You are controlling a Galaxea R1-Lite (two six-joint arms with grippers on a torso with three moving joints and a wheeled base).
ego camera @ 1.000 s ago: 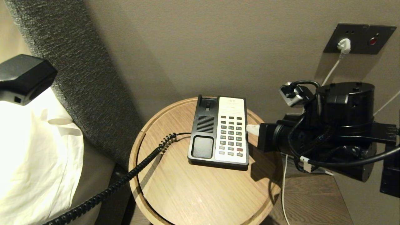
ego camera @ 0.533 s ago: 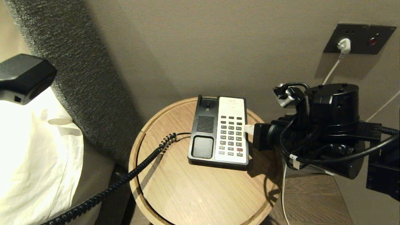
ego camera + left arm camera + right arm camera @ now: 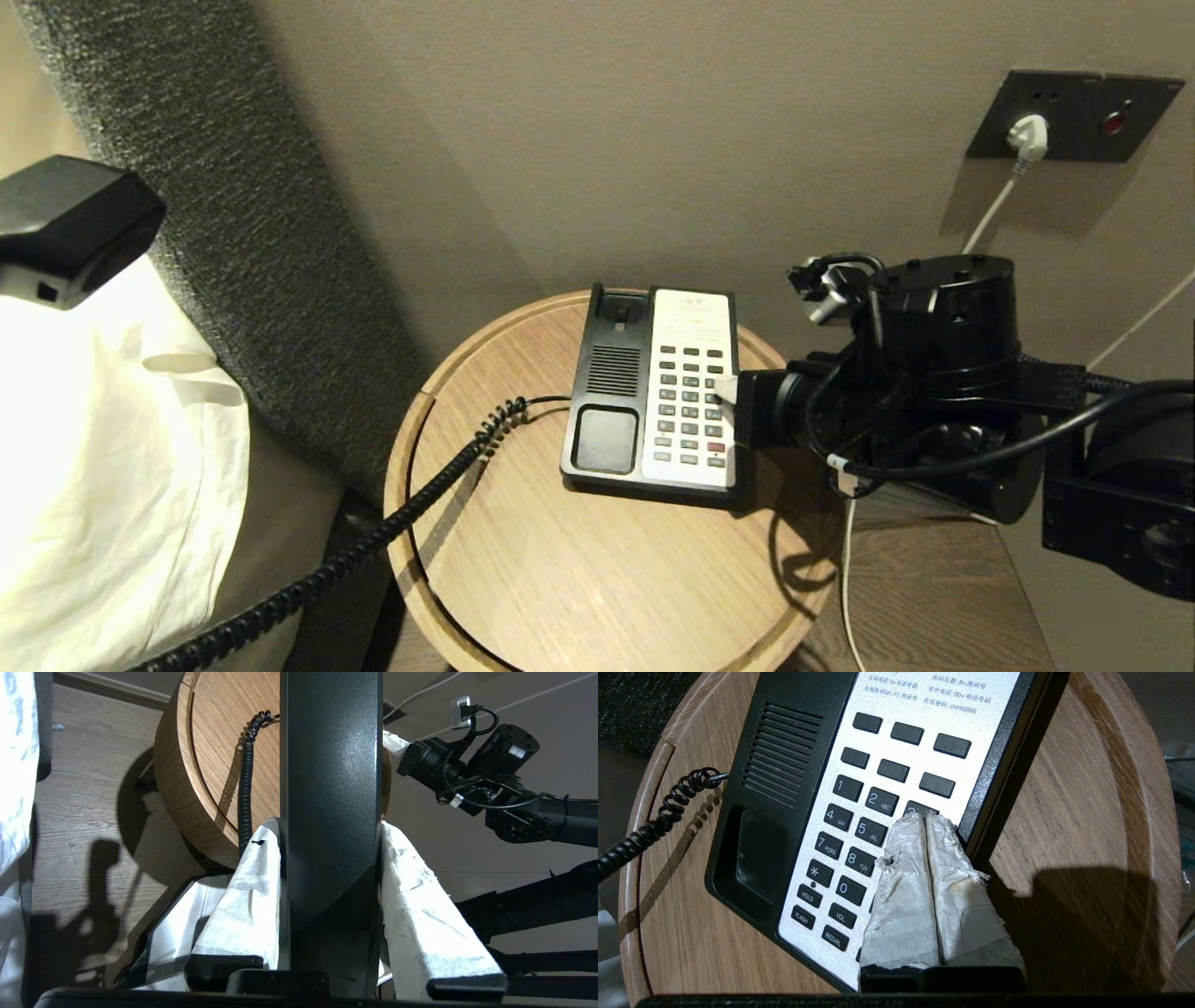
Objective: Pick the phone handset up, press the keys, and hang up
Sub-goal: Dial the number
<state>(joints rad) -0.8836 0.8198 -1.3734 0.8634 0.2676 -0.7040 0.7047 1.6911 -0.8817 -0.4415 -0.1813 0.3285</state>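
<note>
Since a second ago the right arm has slid leftward from beside the phone until its tape-wrapped tips reach over the keypad, while the handset end at far left has barely shifted. Farthest left, the long black plastic phone handset [image 3: 70,229] is lifted clear of its cradle, above the white bed pillow [image 3: 103,467]; the left claw [image 3: 329,840] pinches it, one white-wrapped finger on each side of the black bar. From it the black coiled cord [image 3: 373,541] runs across the round wooden bench [image 3: 597,579] to the left side of the black-and-white desk phone base [image 3: 653,392], which sits flat on the bench with its empty cradle and speaker grille on the left and its grey keys [image 3: 691,401] on the right. Over those keys is the right claw [image 3: 926,817], fingers pressed together, holding nothing, tips at the "3" key in the right column; whether it bears down cannot be told. Farther right, a white plug [image 3: 1027,135] sits in the dark wall socket plate [image 3: 1074,112].
</note>
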